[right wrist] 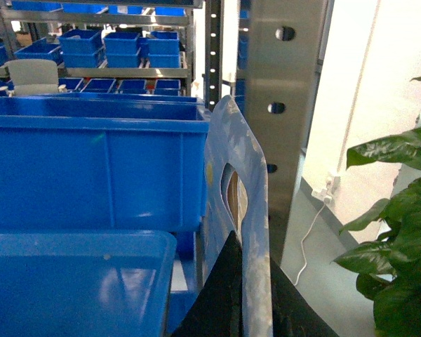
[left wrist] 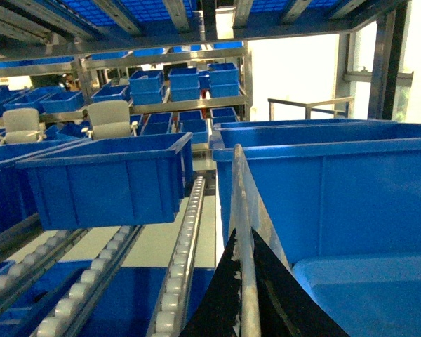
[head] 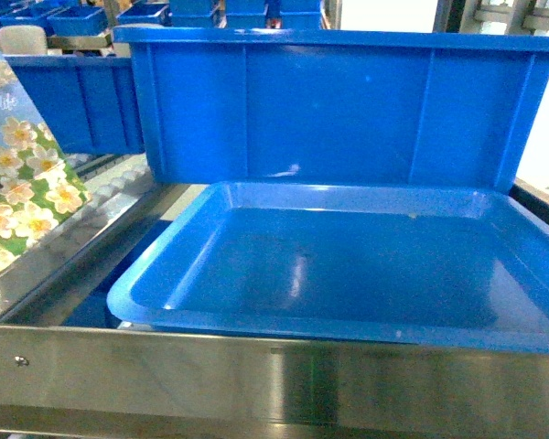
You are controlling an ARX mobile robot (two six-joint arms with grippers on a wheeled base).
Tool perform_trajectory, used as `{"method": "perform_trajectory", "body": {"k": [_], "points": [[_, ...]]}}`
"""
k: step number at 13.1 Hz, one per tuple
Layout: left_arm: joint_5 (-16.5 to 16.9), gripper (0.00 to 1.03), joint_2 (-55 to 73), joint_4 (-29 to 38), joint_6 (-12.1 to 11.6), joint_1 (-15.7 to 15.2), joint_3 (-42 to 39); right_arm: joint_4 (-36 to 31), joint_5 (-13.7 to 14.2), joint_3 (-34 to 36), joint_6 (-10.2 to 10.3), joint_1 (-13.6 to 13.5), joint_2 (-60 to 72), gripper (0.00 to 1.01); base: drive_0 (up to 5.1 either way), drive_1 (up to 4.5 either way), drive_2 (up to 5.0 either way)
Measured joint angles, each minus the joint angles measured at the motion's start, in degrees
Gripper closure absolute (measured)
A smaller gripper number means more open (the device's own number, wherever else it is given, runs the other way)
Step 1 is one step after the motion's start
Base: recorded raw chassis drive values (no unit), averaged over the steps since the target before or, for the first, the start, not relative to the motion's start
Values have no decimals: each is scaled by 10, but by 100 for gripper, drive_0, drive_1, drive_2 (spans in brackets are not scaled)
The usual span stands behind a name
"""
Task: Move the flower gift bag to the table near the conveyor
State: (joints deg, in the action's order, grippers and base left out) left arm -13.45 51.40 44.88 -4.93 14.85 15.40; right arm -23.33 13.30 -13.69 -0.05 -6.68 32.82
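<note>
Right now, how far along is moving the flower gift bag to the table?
Done: the left hand appears clamped on the flower gift bag, beside the conveyor rollers. In hand: the right hand also pinches a bag edge; whether it is the same bag is unclear. Left: the table is not in view, so carrying and setting down remain.

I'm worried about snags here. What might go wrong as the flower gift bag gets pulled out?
The left gripper pinches only the flower gift bag's thin top edge, so it may slip or tear.
It stands close beside the blue bin and tray; their rims might catch it.
The right gripper pinches a second bag by the steel post, which it could hit.
</note>
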Motion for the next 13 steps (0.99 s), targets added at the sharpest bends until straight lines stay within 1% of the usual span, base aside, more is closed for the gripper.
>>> {"method": "perform_trajectory", "body": {"k": [7,13], "points": [[-5,101,0,-1,-1,-1,0,0,-1,0,0,-1,1,99,0,0,0],[-5,101,0,0,-1,-3,0,-2,-4,1,0,-1,0,99,-472,131,363]]}}
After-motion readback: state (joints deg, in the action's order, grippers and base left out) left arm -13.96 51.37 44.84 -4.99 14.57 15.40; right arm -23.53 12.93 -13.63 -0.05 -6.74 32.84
